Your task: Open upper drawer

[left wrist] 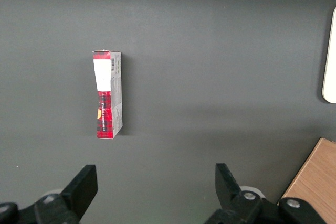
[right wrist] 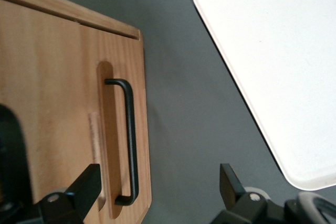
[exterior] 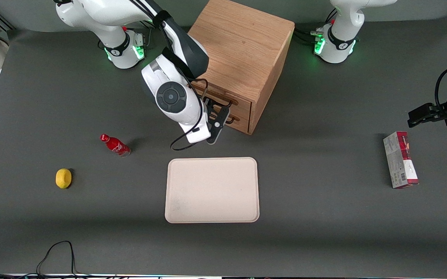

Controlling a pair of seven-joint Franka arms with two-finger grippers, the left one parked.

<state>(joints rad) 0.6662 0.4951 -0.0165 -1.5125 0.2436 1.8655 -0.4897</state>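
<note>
I hold the claw (exterior: 218,123) spread wide before the shallow oak upper drawer (exterior: 223,101), centre frame; closing misaligned could catch the lower handle (right wrist: 127,141) instead.

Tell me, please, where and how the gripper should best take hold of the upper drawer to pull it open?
Probably by the black wire bar handle on the upper drawer, at mid-span. The bar stands off the wood, leaving room for a finger either side. Come straight at the cabinet front, fingers straddling the bar. The gripper is open in front of the drawers, the handle not yet between its fingers.
</note>
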